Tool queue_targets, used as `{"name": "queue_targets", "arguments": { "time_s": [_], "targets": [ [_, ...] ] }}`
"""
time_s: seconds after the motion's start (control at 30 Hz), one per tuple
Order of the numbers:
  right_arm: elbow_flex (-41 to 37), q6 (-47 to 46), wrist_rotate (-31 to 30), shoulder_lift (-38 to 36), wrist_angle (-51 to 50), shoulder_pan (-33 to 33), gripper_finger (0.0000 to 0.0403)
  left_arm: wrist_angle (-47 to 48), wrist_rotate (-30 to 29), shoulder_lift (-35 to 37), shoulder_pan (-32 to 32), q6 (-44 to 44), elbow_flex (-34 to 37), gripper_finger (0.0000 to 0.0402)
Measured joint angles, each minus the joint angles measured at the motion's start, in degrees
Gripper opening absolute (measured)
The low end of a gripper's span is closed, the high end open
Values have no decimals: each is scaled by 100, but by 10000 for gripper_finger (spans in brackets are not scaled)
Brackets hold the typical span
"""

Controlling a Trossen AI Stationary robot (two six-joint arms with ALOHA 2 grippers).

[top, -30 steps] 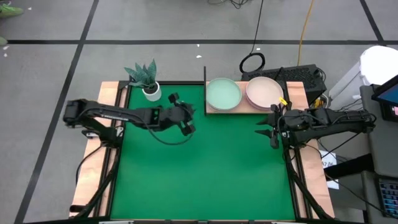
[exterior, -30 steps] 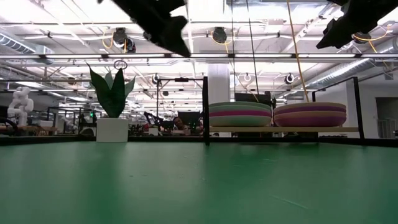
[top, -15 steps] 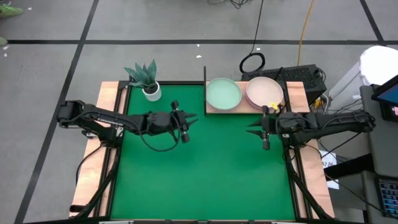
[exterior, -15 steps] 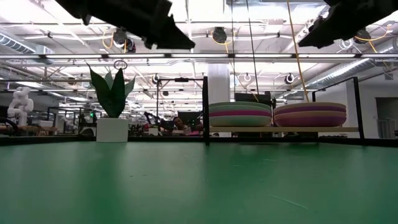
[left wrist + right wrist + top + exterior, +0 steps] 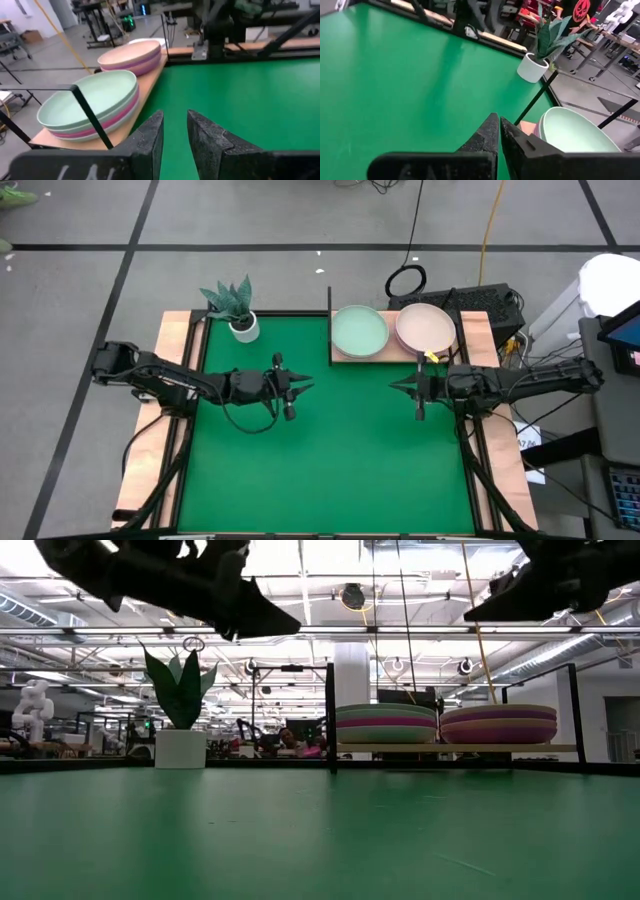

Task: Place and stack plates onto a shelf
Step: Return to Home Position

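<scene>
Plates sit in two stacks on the shelf at the green mat's 1 o'clock edge. One has a mint plate on top, and the stack at its 3 o'clock side has a beige plate on top. Left gripper hangs above the mat toward 9 o'clock, empty, with a slim gap between its fingers. Right gripper hangs toward 3 o'clock, empty, its fingers pressed together. A potted plant stands at 11 o'clock.
</scene>
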State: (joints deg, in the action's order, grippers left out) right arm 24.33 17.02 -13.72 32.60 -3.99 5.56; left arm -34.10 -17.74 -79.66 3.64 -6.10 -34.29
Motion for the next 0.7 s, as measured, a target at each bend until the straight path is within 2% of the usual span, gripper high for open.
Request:
{"name": "queue_targets", "arguments": {
  "time_s": [0.13,0.3,0.47,0.7],
  "targets": [
    [-152,-116,30,0,1,1,1,-420,-7,1,-24,-88,295,70],
    [-466,-140,24,-2,537,1,1,-756,290,-2,26,-62,616,11],
    [-900,-54,23,-21,1210,0,0,-784,375,-2,276,39,744,5],
    [-1373,145,23,-26,1957,2,0,-606,129,171,442,-7,751,4]
  ]
}}
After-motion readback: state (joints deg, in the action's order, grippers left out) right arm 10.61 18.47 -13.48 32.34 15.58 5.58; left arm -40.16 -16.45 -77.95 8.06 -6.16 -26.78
